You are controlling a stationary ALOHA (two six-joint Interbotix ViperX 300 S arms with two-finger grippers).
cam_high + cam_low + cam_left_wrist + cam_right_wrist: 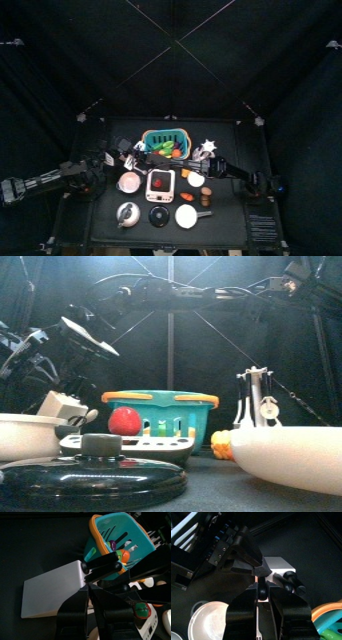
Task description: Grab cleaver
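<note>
The knife block hangs above the bench (227, 205), left of the teal basket (160, 416) in the front view. The left gripper (100, 564) holds it; the right gripper (260, 574) appears closed on a knife handle, though shadow blurs this. A thin-handle pinch could slip, or opposing pulls twist the block loose. The handle is mostly hidden behind both grippers.

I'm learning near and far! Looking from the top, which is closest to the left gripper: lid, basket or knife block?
1. Knife block: held in the left gripper itself.
2. Basket: close beside it, at the table's back.
3. Lid: farthest, front left.
</note>
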